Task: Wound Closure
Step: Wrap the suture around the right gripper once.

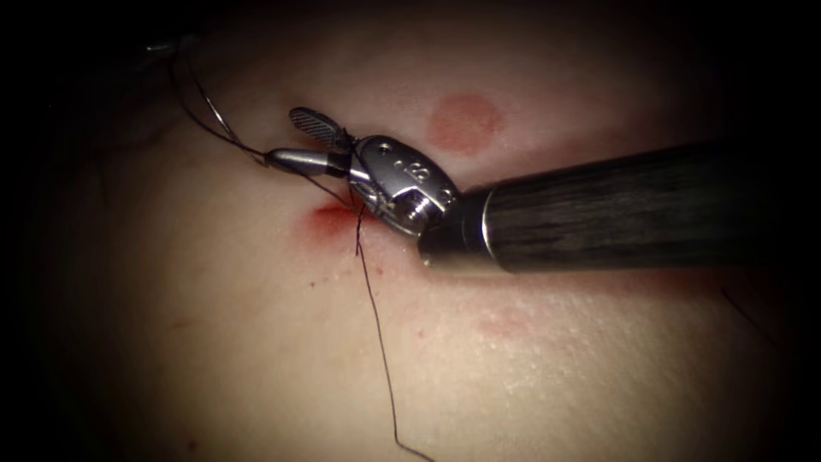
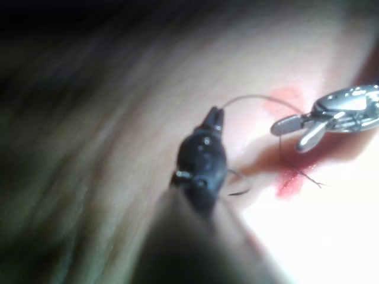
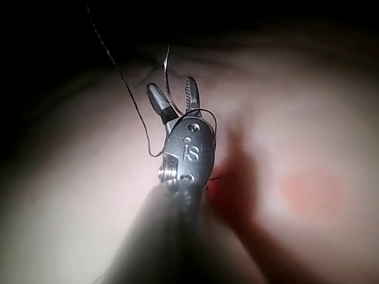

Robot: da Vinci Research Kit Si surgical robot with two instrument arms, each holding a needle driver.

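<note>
Two end effectors are working over the tissue. The right end effector is spreading its jaws wide and gripping nothing, while one dark thread is draping across it. The left end effector is pinching one curved needle near its end, clear of the tissue. One patch of red fluid is marking the cut.
</note>
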